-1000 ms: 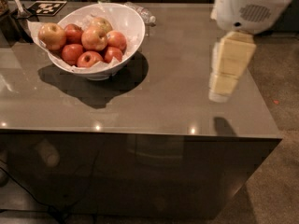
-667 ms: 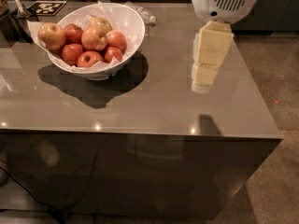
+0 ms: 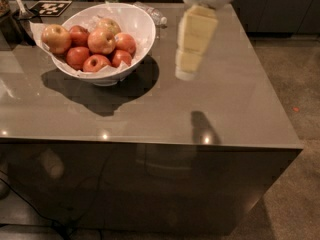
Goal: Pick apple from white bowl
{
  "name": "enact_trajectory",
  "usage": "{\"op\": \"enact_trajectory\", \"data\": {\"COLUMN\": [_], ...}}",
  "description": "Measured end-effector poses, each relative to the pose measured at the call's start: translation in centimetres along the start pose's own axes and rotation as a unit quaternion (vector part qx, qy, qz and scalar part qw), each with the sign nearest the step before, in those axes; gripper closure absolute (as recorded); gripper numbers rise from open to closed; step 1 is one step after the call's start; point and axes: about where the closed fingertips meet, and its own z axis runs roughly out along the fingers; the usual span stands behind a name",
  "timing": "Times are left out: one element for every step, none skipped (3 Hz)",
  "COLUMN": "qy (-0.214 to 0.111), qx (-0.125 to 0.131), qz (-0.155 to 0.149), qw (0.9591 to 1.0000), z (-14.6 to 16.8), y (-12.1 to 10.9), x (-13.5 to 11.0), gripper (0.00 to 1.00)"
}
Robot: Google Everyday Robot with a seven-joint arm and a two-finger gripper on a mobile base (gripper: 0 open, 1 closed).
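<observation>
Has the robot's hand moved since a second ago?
Yes. The pale hand has shifted leftward in view, over the grey tabletop, toward the wide glossy white bowl.

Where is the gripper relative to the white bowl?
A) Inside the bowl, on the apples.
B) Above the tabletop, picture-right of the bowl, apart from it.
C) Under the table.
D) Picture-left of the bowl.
B: the gripper hangs over the bare table, beside the white bowl and apart from its rim.
</observation>
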Motion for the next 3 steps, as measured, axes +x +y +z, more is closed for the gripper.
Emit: {"op": "enact_trajectory", "data": {"qy": [-0.03, -0.047, -0.068], "qx": [-0.009, -0.008, 0.01], "qz": [-0.006, -0.018, -0.018], "qw": [0.9995, 0.9987, 0.9974], "z": [1.4, 3.2, 2.9], "y": [-4.4, -7.8, -9.1], "x": [-4.7, -8.6, -10.1], "gripper": [0.0, 0.0, 0.0]}}
